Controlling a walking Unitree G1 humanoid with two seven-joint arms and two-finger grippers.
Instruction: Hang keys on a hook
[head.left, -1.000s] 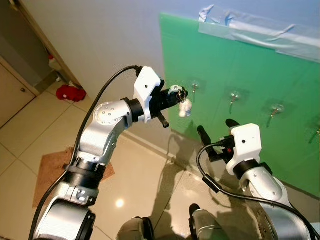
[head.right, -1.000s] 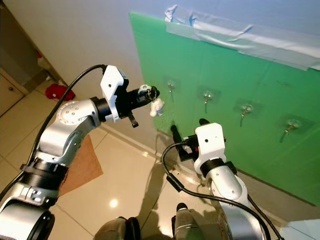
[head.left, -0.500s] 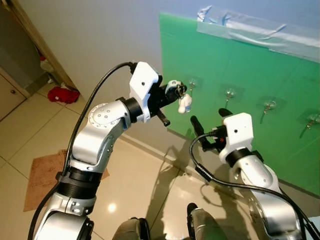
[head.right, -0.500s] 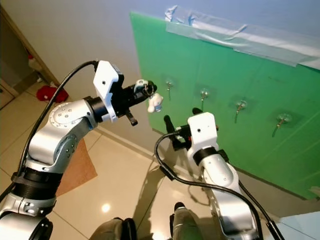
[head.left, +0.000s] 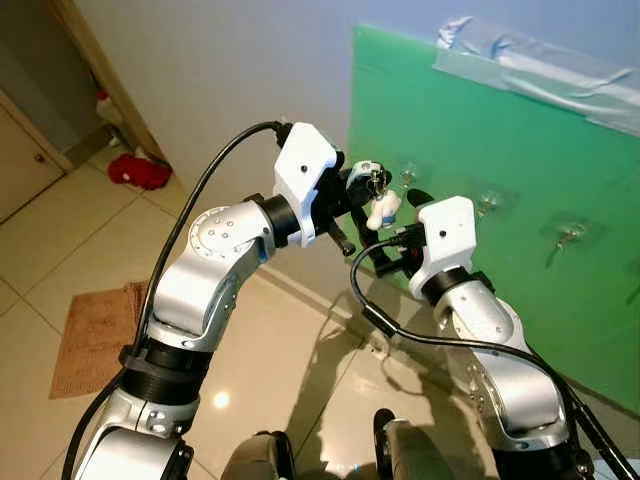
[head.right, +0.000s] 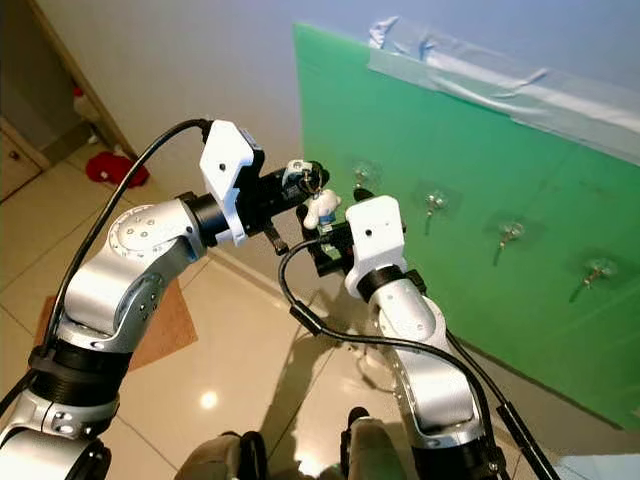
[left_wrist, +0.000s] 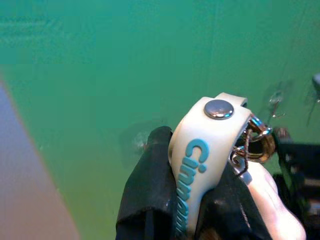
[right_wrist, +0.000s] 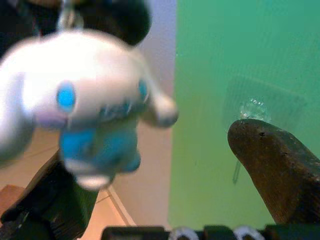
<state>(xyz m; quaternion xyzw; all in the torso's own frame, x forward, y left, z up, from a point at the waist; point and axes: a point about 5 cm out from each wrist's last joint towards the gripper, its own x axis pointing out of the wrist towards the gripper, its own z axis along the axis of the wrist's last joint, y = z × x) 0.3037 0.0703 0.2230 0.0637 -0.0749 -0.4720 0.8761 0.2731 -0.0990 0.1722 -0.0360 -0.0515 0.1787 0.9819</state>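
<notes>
Since a second ago the right gripper (head.right: 322, 238) has risen from low beside the wall to just under the small bunch of keys on a white rubber strap with a white-and-blue smooth moulded charm (head.left: 378, 203); its fingers are spread, holding nothing. The left gripper (head.left: 362, 186) is clamped on the strap, near the leftmost clear plastic hook (head.right: 362, 175) on the green wall panel (head.right: 480, 150). The bundle looks light and floppy, the charm swinging freely; the metal ring (left_wrist: 260, 142) seems the best place to grasp.
</notes>
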